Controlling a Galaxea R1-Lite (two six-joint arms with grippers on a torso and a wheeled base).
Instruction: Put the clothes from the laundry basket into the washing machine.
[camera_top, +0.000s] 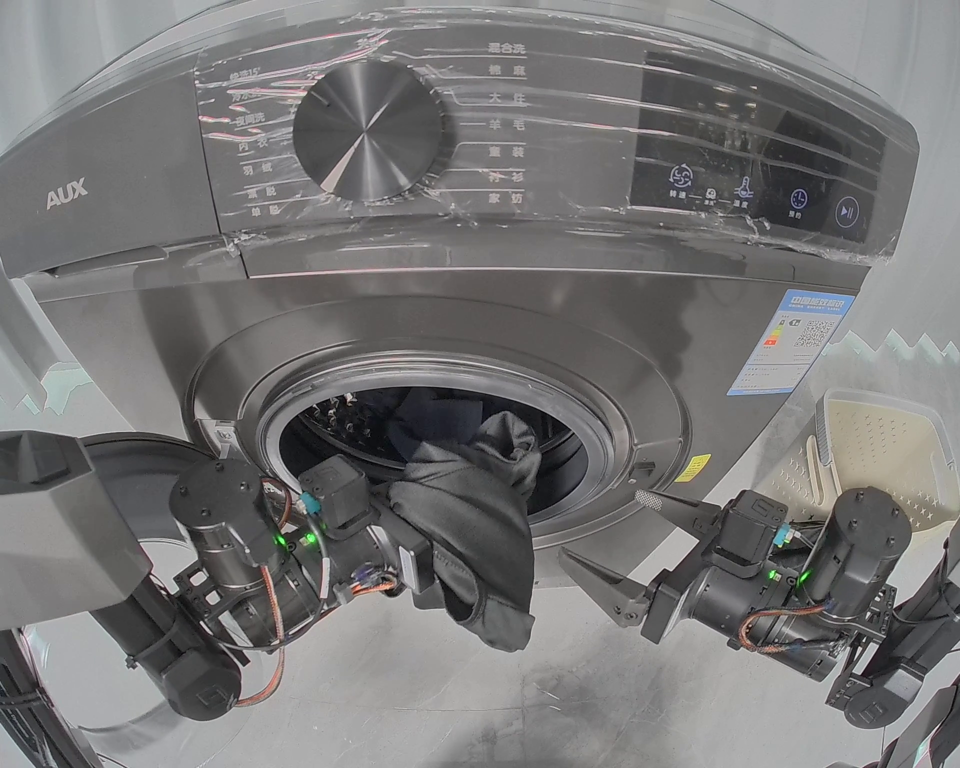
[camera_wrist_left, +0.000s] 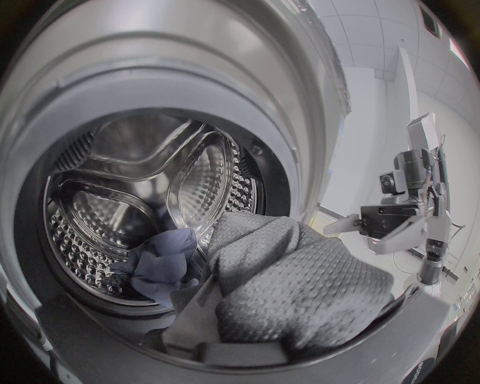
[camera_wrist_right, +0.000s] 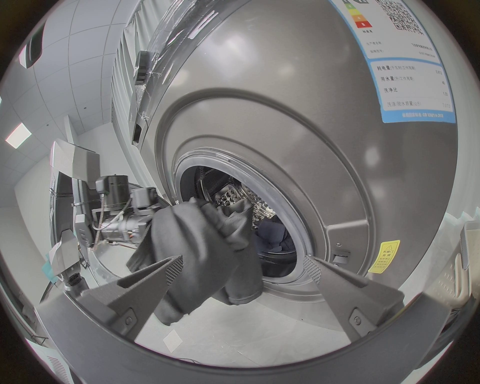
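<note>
Since your left gripper (camera_top: 420, 578) is clamped on the dark grey garment (camera_top: 470, 520) right at the washing machine (camera_top: 130, 330) door rim, half the cloth hangs outside, so you'd likely want to push deeper before letting go. Your right gripper (camera_top: 608, 530) sits spread and empty near the laundry basket (camera_top: 880, 450), probably parked out of the way.

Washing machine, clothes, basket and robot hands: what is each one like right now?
washing machine, door open.
dark garment, gripped, hanging at the machine's opening, partly outside.
blue cloth, lying inside the machine.
left gripper, shut on the dark garment.
right gripper, open, empty.
laundry basket, looks empty where visible.
</note>
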